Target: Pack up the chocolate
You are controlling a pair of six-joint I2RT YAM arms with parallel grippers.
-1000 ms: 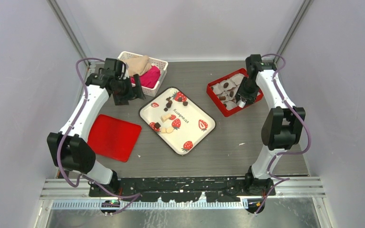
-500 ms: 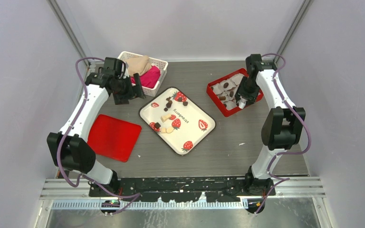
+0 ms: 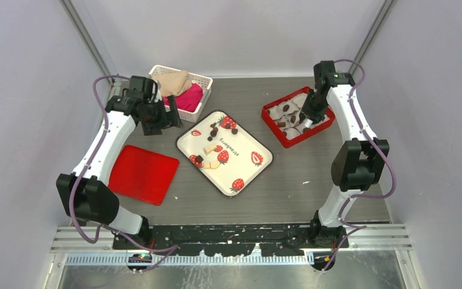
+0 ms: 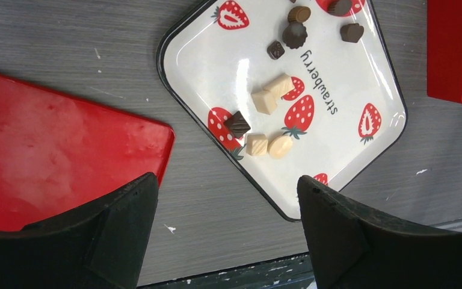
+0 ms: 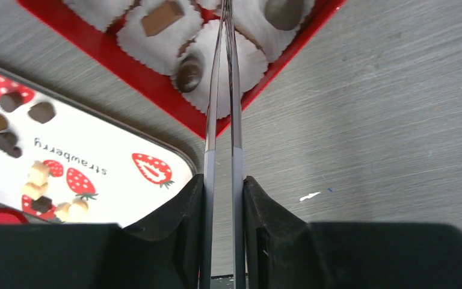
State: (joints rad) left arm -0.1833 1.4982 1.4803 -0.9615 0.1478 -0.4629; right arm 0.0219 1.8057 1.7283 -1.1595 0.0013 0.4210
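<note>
Right jaws clamp slim metal tongs (image 5: 221,90), squeezed nearly shut, over a white paper cup (image 5: 249,63) in the red rectangular box (image 3: 277,133), likely just after a delivery. Left jaws hang wide open, empty. More dark chocolate lumps (image 4: 293,35) lie on the strawberry-print white tray (image 4: 210,72).

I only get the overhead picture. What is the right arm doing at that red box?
Observer: Its wrist camera shows the right gripper shut on thin metal tongs, which reach over a paper cup in the red box.
Visitor: Any chocolate in that cup?
Observer: One dark chocolate lies at the cup's edge, right beside the tongs.
Visitor: And the left arm?
Observer: The left gripper is wide open and empty, looking down on the tray.
</note>
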